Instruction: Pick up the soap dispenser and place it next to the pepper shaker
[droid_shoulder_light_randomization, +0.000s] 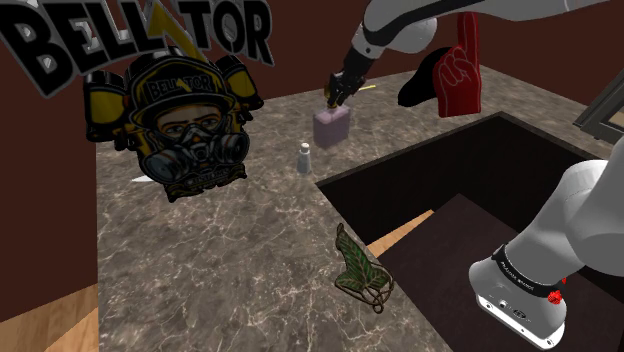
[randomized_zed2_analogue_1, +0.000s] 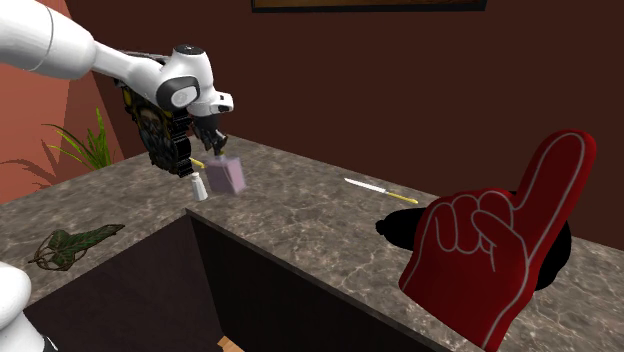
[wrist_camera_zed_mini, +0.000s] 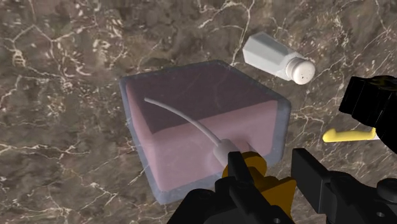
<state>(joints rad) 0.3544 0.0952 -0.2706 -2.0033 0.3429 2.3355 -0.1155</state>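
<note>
The soap dispenser (droid_shoulder_light_randomization: 332, 126) is a pinkish-purple translucent block with a yellow pump on top. It sits at the far side of the marble countertop (droid_shoulder_light_randomization: 220, 250). My gripper (droid_shoulder_light_randomization: 335, 97) comes down on it from above, its black fingers (wrist_camera_zed_mini: 238, 168) shut on the yellow pump neck. The same grip shows in the second exterior view, gripper (randomized_zed2_analogue_1: 210, 143) over dispenser (randomized_zed2_analogue_1: 227, 177). I cannot tell if the base touches the counter. The small white pepper shaker (droid_shoulder_light_randomization: 305, 157) stands upright close beside the dispenser (wrist_camera_zed_mini: 191, 121), shaker (wrist_camera_zed_mini: 277, 57), shaker (randomized_zed2_analogue_1: 199, 186).
A deep dark recess (droid_shoulder_light_randomization: 470, 170) cuts into the counter near the stand. A red foam hand (droid_shoulder_light_randomization: 460, 65) stands at the back, with a thin white and yellow tool (randomized_zed2_analogue_1: 380, 190) nearby. A gas-mask emblem (droid_shoulder_light_randomization: 185, 115) is behind the shaker. A green leaf ornament (droid_shoulder_light_randomization: 358, 270) lies at the recess edge.
</note>
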